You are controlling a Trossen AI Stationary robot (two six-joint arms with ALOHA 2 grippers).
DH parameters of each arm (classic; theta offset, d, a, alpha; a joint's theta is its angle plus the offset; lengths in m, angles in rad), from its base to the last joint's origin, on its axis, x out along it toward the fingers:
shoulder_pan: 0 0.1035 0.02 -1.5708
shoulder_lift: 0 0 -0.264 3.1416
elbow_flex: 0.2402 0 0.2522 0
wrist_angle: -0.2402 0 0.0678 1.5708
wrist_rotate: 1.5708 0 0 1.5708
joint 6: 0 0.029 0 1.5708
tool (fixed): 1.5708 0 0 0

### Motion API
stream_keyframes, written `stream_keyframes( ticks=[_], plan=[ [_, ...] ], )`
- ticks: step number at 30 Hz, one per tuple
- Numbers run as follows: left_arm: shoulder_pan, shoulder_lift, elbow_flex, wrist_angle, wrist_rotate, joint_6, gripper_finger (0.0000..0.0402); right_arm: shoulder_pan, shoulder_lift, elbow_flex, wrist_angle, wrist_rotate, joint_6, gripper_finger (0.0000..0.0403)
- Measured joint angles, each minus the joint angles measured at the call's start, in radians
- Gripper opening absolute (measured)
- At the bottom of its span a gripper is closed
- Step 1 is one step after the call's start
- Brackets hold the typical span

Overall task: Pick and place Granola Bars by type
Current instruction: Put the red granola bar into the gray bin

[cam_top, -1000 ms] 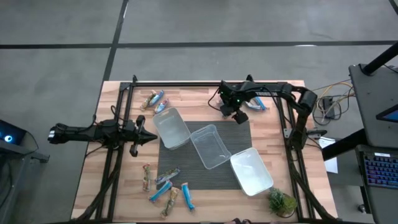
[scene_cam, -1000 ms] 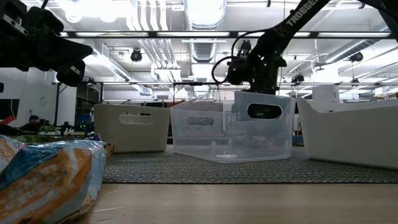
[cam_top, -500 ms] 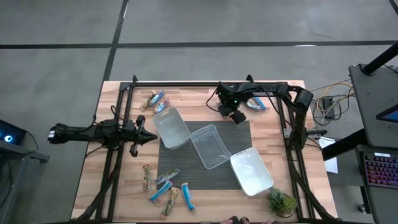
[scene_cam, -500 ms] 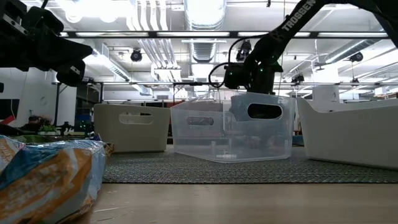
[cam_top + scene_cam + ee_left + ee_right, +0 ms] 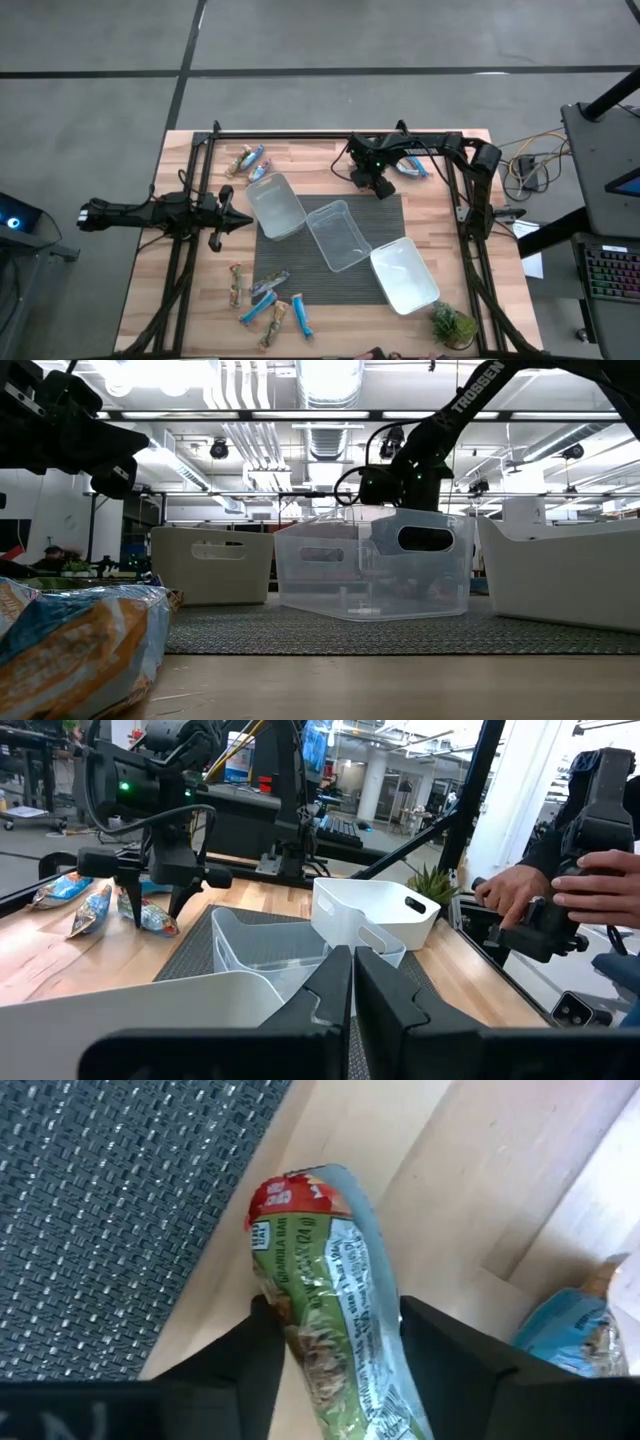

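My right gripper points down over the far edge of the dark mat, closing on a red-and-green printed granola bar that lies on the wooden table. Blue bars lie just right of it. More bars lie at the far left and near left. My left gripper waits shut and level at the table's left, touching nothing. My right gripper has the bar's two long sides between its two fingers, about halfway along the bar. The fingers come from above, pointing down, and lie across it. The bar lies flat on the wood beside the mat's edge, its red end free.
Three tubs, a clear one between two white ones, stand in a slanting row on the mat. A small green plant sits at the near right corner. A person's hands show beyond the table's near edge.
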Motion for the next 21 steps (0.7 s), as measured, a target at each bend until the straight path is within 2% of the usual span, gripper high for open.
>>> stream_keyframes(
  ticks=[11,21],
  plan=[
    [0.000,0.000,0.000,0.000,0.000,0.000,0.0000,0.003,-0.003,-0.001,-0.008,0.001,0.004,0.0076],
    [0.000,0.000,0.000,0.000,0.000,0.000,0.0000,0.003,-0.082,0.045,-0.019,0.000,0.076,0.0061]
  ],
)
